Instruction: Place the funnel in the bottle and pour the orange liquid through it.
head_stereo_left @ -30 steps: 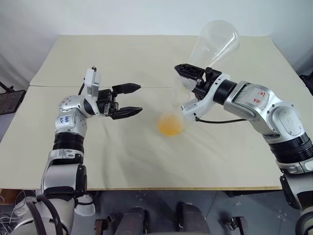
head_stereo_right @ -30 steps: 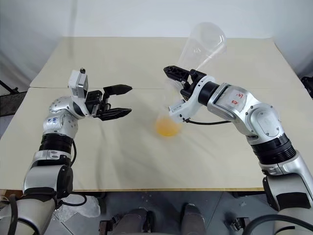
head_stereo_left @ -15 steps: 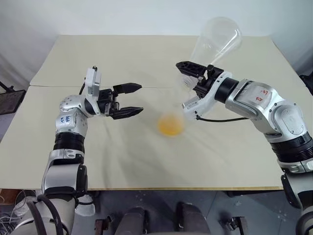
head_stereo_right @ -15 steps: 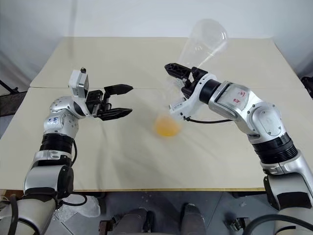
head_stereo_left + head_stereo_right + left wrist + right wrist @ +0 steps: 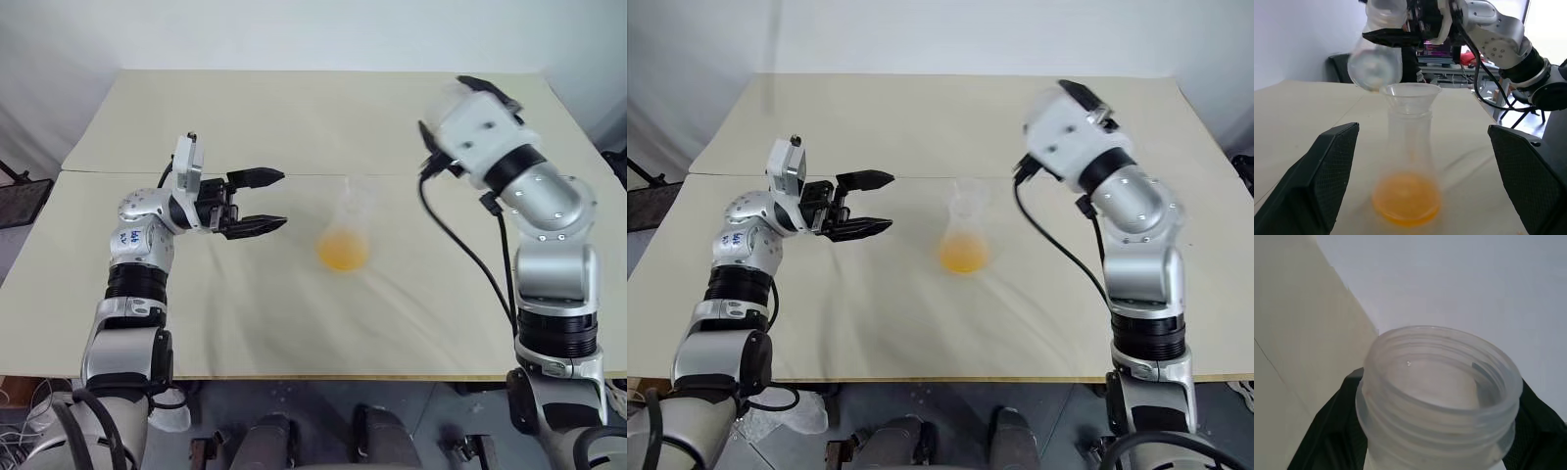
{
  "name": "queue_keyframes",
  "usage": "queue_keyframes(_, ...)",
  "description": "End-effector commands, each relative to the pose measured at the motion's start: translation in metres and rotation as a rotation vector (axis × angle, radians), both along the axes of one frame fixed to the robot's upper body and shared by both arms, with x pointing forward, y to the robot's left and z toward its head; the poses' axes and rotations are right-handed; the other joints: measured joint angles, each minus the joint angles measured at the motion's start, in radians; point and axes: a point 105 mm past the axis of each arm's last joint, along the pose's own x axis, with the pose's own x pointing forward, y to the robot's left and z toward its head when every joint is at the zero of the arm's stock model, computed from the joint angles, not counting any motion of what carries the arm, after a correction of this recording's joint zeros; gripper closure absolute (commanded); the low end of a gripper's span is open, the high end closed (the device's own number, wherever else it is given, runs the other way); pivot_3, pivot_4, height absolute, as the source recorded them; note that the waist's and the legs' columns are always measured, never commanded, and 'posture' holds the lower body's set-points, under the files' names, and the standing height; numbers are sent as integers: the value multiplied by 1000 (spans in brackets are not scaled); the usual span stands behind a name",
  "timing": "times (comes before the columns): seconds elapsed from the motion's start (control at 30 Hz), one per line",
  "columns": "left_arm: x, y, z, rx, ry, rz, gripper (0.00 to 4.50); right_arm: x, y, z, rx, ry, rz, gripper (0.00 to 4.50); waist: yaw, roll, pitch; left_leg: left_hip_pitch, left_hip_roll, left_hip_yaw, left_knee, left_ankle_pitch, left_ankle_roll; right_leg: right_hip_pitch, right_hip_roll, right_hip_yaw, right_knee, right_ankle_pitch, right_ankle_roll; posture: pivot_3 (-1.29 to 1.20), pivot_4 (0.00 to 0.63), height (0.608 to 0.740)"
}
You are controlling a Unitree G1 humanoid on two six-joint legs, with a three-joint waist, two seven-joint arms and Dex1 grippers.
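The two head views looked forward and down over the tabletop [image 5: 294, 108] from above, sharing almost the same scene with a slight sideways offset. The left wrist view faced level and close at the bottle [image 5: 1408, 161], which both head views showed at centre frame. The right wrist view pointed upward, very near an empty flask [image 5: 1440, 396].

This looks like a robotics lab or test room. A plain beige table [image 5: 245, 117], made of two panels butted along a seam, stands before bare white walls [image 5: 294, 29], with no domestic furnishings about. On it sits a clear conical flask [image 5: 345, 230], a piece of laboratory glassware. Past the table's far edge in the left wrist view are dark office chairs [image 5: 1341, 66] and what may be cluttered workbenches or shelves [image 5: 1442, 54], though they are too indistinct to be sure.
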Motion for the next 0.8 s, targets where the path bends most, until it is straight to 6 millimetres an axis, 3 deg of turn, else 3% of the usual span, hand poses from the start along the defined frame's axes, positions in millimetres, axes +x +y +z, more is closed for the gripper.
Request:
queue_keyframes(0.03,-4,0,11,34,-45,-24,0,-5,-30,2,212,15,-9,1679,-1,0,0,0,0,0,0,0,0,0,0,0,0,0,0,0,150,740)
queue_keyframes(0.23,-6,1,11,48,-40,-25,0,2,-75,-28,449,100,-56,1679,-2,0,0,1,0,1,-1,0,0,0,0,0,0,0,0,0,150,740)
queue_keyframes(0.5,-9,6,9,70,-31,-11,0,6,-98,-47,540,126,-105,1679,-8,0,0,2,0,2,-1,0,0,0,0,1,0,0,0,0,150,740)
queue_keyframes(0.67,-9,7,8,76,-21,-6,0,3,-97,-45,568,126,-70,45,-8,0,0,1,0,2,-1,0,0,0,0,1,0,0,0,0,150,740)
queue_keyframes(0.8,-7,7,5,87,-7,12,0,-3,-93,-39,545,111,-55,16,-6,0,0,1,0,2,-1,0,0,0,0,2,0,0,0,0,150,740)
